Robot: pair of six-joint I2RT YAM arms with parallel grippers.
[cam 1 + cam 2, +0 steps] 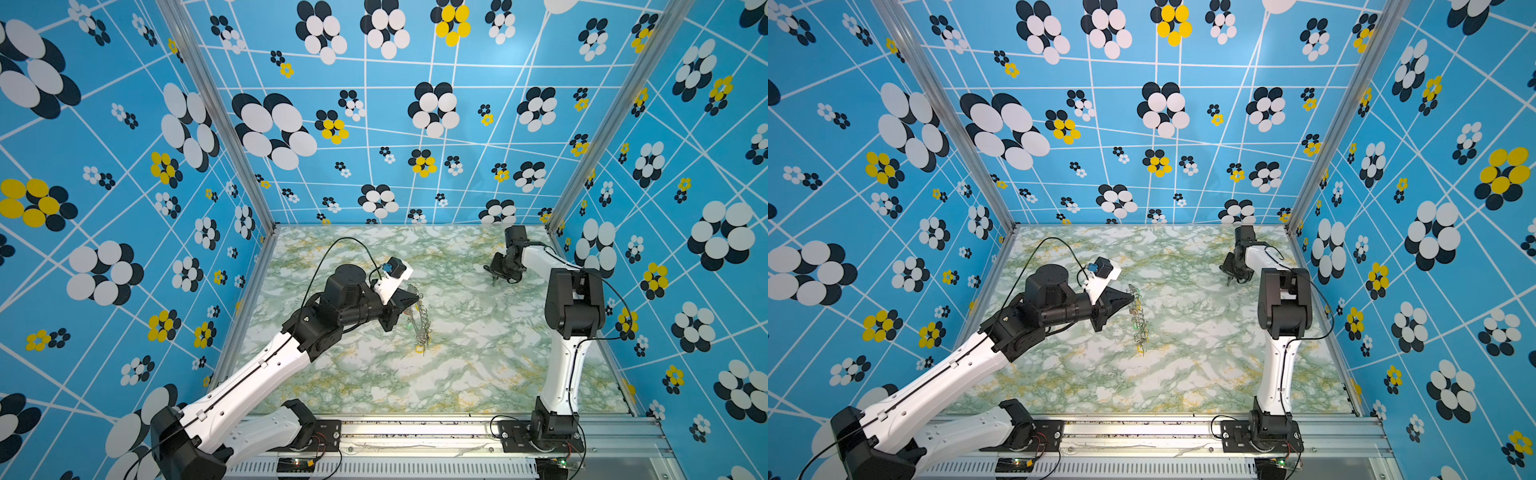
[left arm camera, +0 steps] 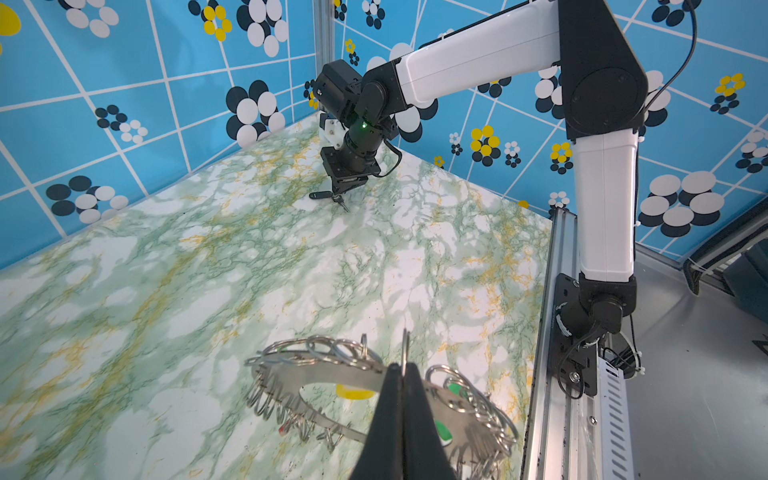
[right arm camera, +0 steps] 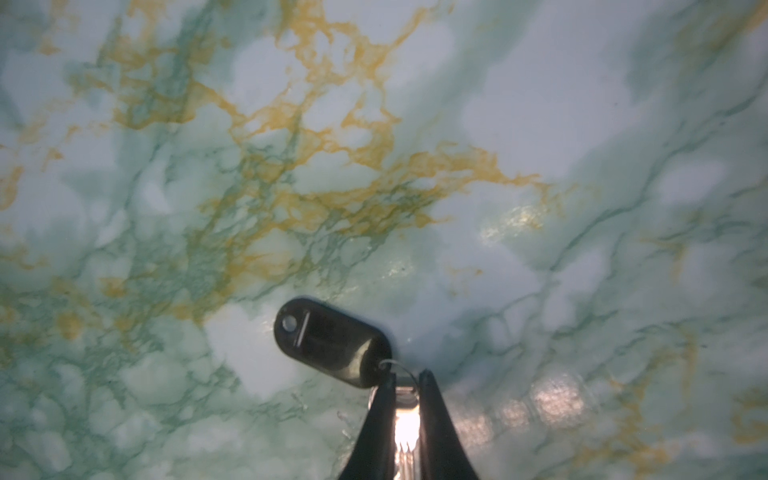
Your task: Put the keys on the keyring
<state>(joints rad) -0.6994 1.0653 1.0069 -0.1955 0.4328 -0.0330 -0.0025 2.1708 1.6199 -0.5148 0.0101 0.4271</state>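
Observation:
The keyring (image 2: 291,376) is a flat grey metal disc rimmed with wire loops and yellow, green and red tags. It hangs tilted on edge over the marble table in both top views (image 1: 419,322) (image 1: 1138,318). My left gripper (image 2: 402,365) (image 1: 417,296) is shut on one wire loop at its rim. Far back on the right, my right gripper (image 3: 405,376) (image 1: 496,279) points down at the table, part open around the silver head of the keys (image 3: 405,399). The black oblong tag (image 3: 332,340) (image 2: 320,194) lies flat on the table beside the jaws.
The green-and-white marble table (image 1: 478,353) is boxed in by blue flowered walls (image 1: 374,124) at the back and both sides. An aluminium rail (image 1: 415,428) with both arm bases runs along the front edge. The right arm's upright link (image 2: 604,199) stands near the right wall.

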